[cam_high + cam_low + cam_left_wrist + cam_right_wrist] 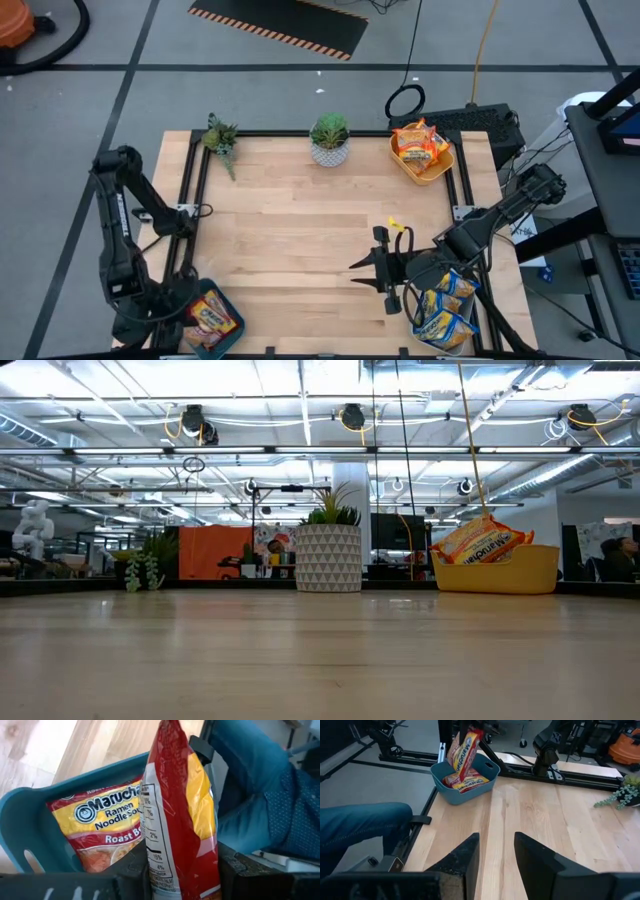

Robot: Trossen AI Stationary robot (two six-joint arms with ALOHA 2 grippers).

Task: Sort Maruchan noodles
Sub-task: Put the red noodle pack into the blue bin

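Overhead, the left tool (pixel 195 318) hangs above a teal bin (pixel 228 309) at the desk's near left corner, where a red noodle packet (pixel 212 318) shows. The right tool (pixel 375 268) is held high near the near right corner, fingers spread and empty, pointing across the wooden desk (pixel 290 230). Blue-and-yellow packets (pixel 445 308) are piled at the near right corner, and orange-yellow packets (pixel 418 144) fill a yellow bin (pixel 440 172) at the far right corner.

Level with the desk, the yellow bin (pixel 497 571) holds an orange-yellow packet (pixel 482 541) beside a potted plant (pixel 329 546).

Through the left wrist camera, the left tool (pixel 182 882) is clamped on an upright red packet (pixel 177 815) over the teal bin (pixel 30 830), where another red packet (pixel 102 825) lies flat.

Through the right wrist camera, the right tool (pixel 496 851) is open, and the held red packet (pixel 464 751) hangs over the teal bin (pixel 487 781).
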